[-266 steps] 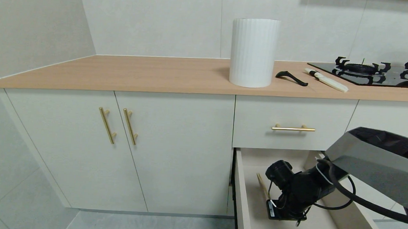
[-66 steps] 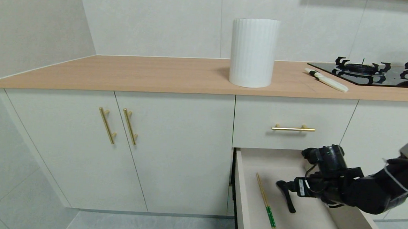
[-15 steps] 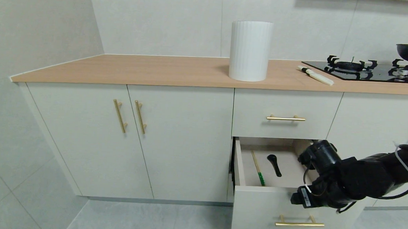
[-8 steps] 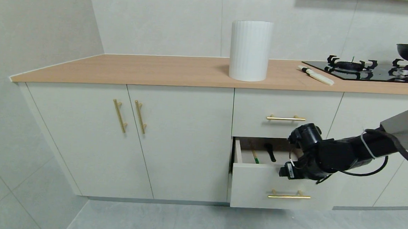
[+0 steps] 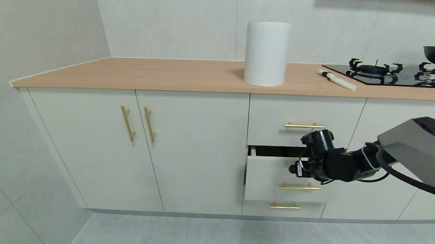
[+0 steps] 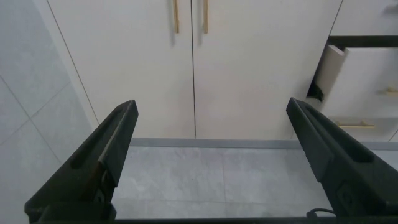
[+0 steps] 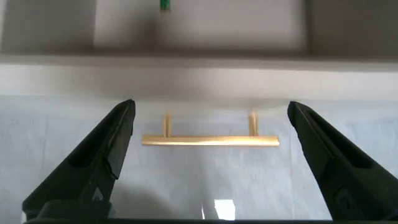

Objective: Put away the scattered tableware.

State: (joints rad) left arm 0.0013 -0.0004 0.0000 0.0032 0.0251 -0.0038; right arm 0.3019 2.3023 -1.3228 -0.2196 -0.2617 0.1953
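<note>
The right arm was held stretched forward, roughly level, with its wrist close before the front of the middle drawer [image 5: 266,176]. The right gripper [image 7: 208,163] was seen spread wide and empty, the drawer's gold handle [image 7: 210,141] framed between its fingers [image 7: 102,162]. The drawer was open by a narrow slit only, and a green chopstick tip [image 7: 165,5] was glimpsed inside. The left gripper [image 6: 211,163] was likewise held wide, pointed at the cabinet doors [image 6: 186,62]. Farther off, a knife [image 5: 336,80] was laid on the countertop [image 5: 149,73].

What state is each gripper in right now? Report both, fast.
Left gripper: open, holding nothing.
Right gripper: open, holding nothing, facing the drawer handle.
</note>
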